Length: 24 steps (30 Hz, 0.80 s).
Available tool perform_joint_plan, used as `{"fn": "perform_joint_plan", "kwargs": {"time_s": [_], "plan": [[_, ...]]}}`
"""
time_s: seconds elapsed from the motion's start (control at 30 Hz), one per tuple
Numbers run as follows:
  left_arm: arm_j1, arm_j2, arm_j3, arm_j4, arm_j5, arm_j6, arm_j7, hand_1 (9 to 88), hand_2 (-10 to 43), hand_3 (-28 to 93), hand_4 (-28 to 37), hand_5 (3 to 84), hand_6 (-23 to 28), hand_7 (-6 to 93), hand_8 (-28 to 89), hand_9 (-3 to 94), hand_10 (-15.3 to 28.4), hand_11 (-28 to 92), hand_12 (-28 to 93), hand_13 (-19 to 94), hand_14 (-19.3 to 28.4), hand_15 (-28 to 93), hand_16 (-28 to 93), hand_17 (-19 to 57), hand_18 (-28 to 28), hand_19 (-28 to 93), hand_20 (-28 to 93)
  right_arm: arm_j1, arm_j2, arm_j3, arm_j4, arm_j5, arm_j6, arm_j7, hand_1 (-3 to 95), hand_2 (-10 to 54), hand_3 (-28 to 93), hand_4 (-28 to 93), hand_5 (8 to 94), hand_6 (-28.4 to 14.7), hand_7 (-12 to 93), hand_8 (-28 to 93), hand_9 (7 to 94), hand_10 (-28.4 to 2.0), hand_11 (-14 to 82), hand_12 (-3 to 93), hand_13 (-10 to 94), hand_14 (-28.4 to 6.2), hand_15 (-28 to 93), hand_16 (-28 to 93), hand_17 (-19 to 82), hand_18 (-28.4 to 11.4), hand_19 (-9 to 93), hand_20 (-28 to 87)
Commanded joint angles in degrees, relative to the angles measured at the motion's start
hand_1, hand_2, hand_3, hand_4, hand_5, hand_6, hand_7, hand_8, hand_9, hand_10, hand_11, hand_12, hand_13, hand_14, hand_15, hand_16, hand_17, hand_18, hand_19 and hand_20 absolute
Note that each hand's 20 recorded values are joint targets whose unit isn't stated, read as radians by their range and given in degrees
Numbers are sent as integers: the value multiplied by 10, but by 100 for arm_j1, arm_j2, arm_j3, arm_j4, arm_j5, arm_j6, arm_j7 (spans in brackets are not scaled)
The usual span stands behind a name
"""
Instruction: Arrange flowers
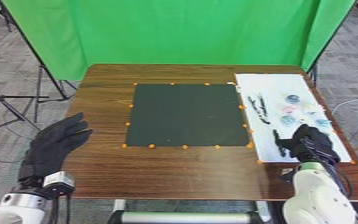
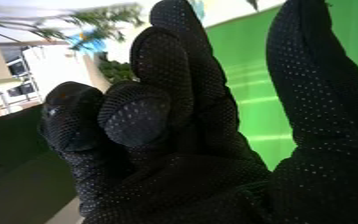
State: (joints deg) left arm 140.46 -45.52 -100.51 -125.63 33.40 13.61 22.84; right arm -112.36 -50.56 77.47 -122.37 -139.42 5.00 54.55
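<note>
Starting flower pick, seemingly. Right hand [image 1: 308, 140] at white mat's [image 1: 271, 84] near end, nearly closed, empty; left hand [image 1: 54, 145] well left of mat, open, empty. Flowers [image 1: 289, 108] on mat's right half. Next: pinch one stem.

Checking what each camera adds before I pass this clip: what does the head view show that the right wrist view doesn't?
The head view adds the left hand in its black fabric glove and the orange dots round the dark rectangular mat. The wrist view adds close detail of the glove's dotted fingers. Both share the black-gloved right hand and green cloth backdrop.
</note>
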Motion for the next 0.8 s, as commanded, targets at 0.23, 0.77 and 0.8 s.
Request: {"fn": "perform_joint_plan", "kwargs": {"time_s": [0.23, 0.77, 0.8], "plan": [[24, 6, -29, -45, -5, -52, -57, 260, 37, 815, -223, 406, 105, 169, -102, 354, 203, 303, 89, 220, 264, 584, -130, -100, 216, 584, 58, 245, 40, -296, 288, -153, -503, 89, 330, -95, 711, -240, 745, -84, 251, -93, 700, -181, 608, 288, 718, -126, 789, 253, 583, -156, 932, 388], [18, -21, -60, -46, 11, -73, -71, 260, 38, 815, -223, 407, 107, 170, -103, 355, 203, 305, 90, 220, 265, 585, -131, -100, 216, 584, 57, 339, 0, -582, 444, -288, -998, 156, 347, -95, 725, -236, 745, -77, 282, -95, 703, -176, 612, 291, 723, -122, 785, 256, 592, -145, 932, 370], [7, -39, -71, -45, 23, -87, -95, 261, 38, 814, -224, 407, 107, 171, -103, 355, 203, 305, 90, 220, 264, 585, -130, -100, 216, 584, 57, 317, -19, -574, 452, -286, -1067, 172, 350, -95, 726, -237, 745, -77, 282, -94, 703, -175, 612, 291, 723, -122, 785, 256, 593, -145, 932, 370]]}}
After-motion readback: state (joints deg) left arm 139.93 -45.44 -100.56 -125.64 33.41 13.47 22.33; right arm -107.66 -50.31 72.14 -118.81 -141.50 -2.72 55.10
